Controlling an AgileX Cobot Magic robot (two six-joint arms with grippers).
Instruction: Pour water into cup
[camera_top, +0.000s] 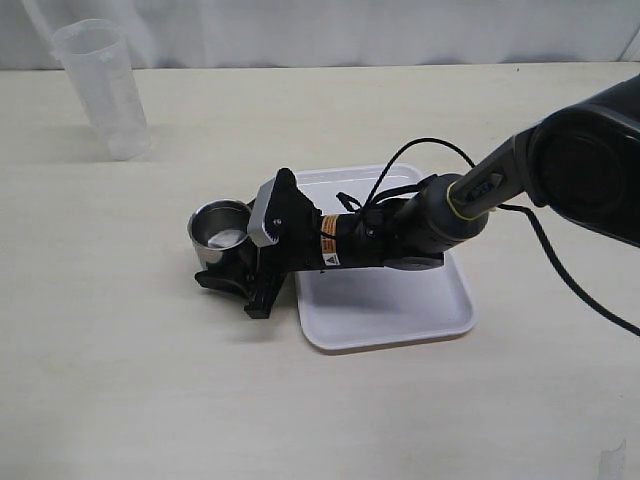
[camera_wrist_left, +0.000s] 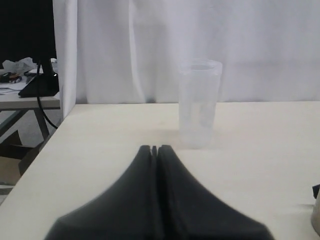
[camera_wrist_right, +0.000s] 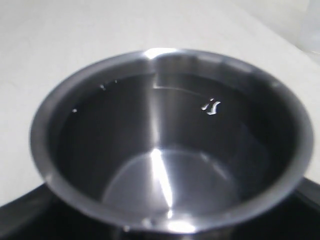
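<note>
Beside tray (camera_top: 304, 312) edge, cup (camera_top: 221, 232) at gripper (camera_top: 212, 256)

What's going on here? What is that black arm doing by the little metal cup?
The right arm reaches across the white tray, and the right gripper sits low at the steel cup. Whether it is clamped on the cup is unclear. The cup stands upright on the table just off the tray, with a little water glinting at its bottom. The plastic beaker stands well apart with nothing holding it. The left gripper is shut and empty, facing the beaker.
</note>
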